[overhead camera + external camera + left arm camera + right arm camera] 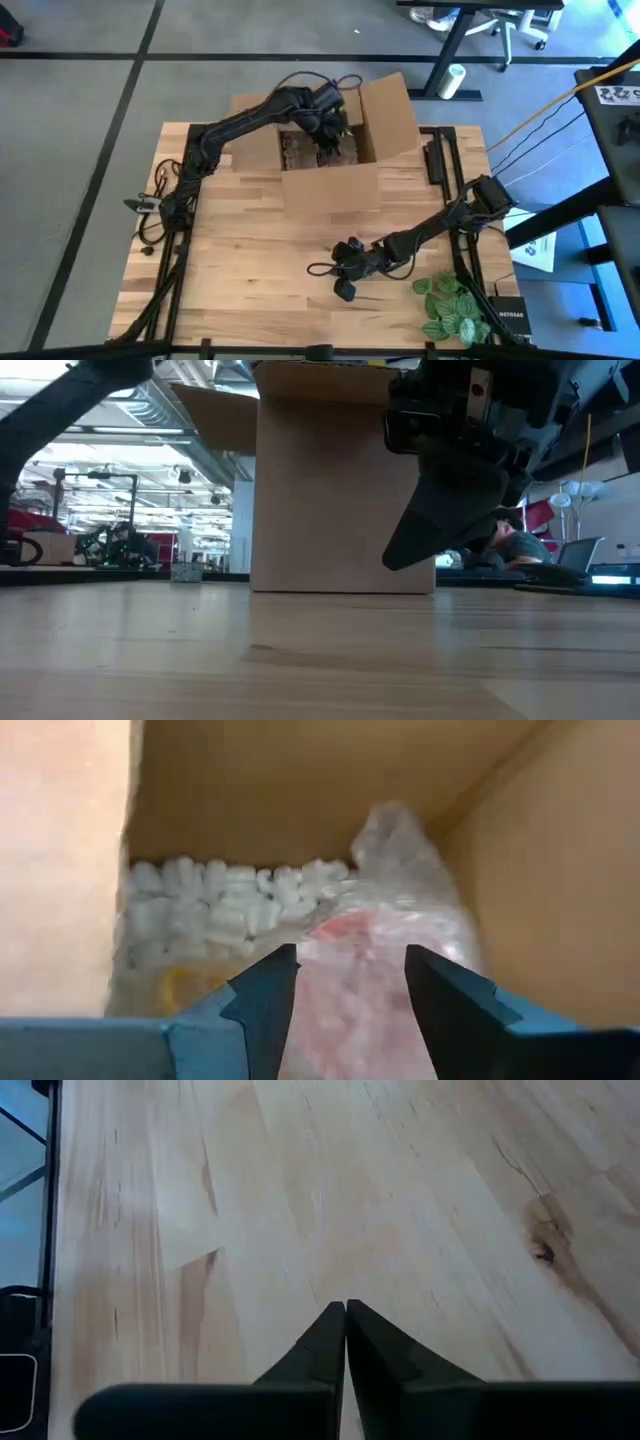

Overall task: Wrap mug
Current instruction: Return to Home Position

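The mug shows as a pink-red shape wrapped in clear bubble wrap (pixel 385 920). It is inside the open cardboard box (pixel 330 185) at the table's far side, above white packing peanuts (pixel 220 905). My left gripper (pixel 350 970) reaches down into the box (pixel 328 128) and is open above this bundle. My right gripper (pixel 345 1308) is shut on nothing and hovers just above the bare wood near the table's front edge (pixel 345 285). In the low view the right gripper (pixel 400 560) shows dark in front of the box. My left gripper has its two fingers apart over the bubble-wrapped mug, one finger (pixel 265 995) on each side of the bundle's near end (pixel 325 985). The fingers come from above, slanting down into the box. The bundle's far end (pixel 395 840) is in the box's corner; whether it rests on the peanuts cannot be told.
The box's flaps (pixel 390 110) stand open. A green plant sprig (pixel 450 305) lies at the table's near right corner. Black cables (pixel 150 205) lie at the left edge. Bare wood (pixel 250 260) spreads between the box and the front edge.
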Available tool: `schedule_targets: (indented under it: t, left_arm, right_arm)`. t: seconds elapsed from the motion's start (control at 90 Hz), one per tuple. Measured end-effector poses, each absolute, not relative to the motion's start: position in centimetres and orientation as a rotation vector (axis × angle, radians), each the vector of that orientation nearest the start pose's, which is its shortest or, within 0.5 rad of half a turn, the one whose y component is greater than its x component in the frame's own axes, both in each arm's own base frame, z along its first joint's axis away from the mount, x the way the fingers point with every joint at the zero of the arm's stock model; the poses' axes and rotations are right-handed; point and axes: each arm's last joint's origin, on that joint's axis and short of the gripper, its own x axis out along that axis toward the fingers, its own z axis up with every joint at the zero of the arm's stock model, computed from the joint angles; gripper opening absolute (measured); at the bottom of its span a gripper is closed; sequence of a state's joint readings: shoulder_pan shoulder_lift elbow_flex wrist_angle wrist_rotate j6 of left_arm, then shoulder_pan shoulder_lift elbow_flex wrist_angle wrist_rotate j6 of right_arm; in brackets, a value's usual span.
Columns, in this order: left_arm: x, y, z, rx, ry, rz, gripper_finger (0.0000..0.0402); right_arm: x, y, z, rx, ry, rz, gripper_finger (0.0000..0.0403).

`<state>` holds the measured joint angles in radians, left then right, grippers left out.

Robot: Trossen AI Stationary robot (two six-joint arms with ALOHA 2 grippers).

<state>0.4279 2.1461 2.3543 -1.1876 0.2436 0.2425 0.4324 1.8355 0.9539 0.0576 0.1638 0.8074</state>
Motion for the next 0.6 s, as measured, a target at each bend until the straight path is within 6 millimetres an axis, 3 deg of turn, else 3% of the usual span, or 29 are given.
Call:
schedule_targets:
  t: [0.4, 0.5, 0.6]
  left_arm:
    - [36.4, 13.2, 43.2, -0.011, 0.763, 0.015, 0.0169]
    - [35.0, 11.5, 44.6, 0.004, 0.754, -0.009, 0.0145]
    - [33.6, 9.7, 45.5, 0.024, 0.789, -0.020, 0.0096]
  right_arm:
    - [32.6, 14.5, 13.7, 0.518, 0.833, -0.079, 0.0000]
    - [32.6, 14.5, 13.7, 0.518, 0.833, -0.078, 0.0000]
    - [32.6, 14.5, 13.7, 0.518, 0.832, -0.078, 0.0000]
